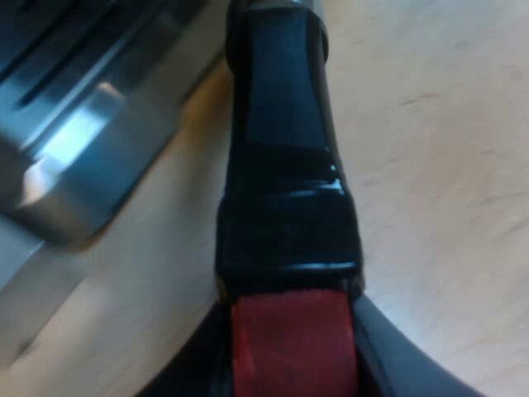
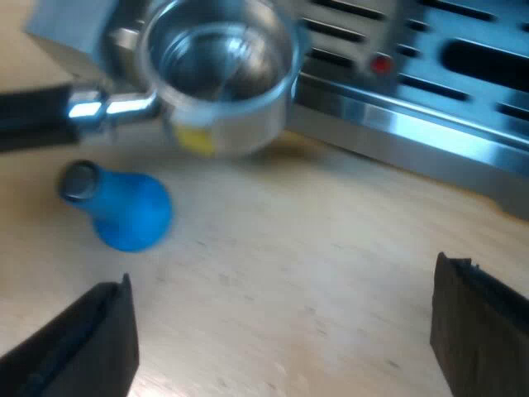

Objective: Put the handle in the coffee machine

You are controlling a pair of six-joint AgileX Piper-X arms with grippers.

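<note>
Left arm first. The left gripper [image 1: 291,368] is clamped on the holder [image 1: 285,165] at its red end [image 1: 289,327], with one dark finger [image 1: 405,364] on each side of the red. The arm sits in line with the handle, so the handle's long axis runs straight away from the wrist: red end nearest, dark grip beyond it, metal collar [image 1: 281,5] farthest off. On one side of the handle the rounded steel corner of the machine's drip tray [image 1: 91,157] comes near and lies at a slant to it. On the other side is bare wooden table [image 1: 438,165], with open room.

Right arm next. The right gripper [image 2: 281,339] hangs low over the wood, tilted towards the espresso machine [image 2: 463,58], its fingers [image 2: 83,347] spread wide and holding nothing. A broad stretch of bare table lies between them and beyond. Farther off, a blue tamper [image 2: 128,207] lies tipped on its side, its metal face turned sideways along the machine. Past the tamper is the holder's basket [image 2: 219,74]. It is level, mouth up and empty, and it sits at the corner of the slotted tray. Whether it touches the tray I cannot tell. Its handle points away along the tray's near edge.
</note>
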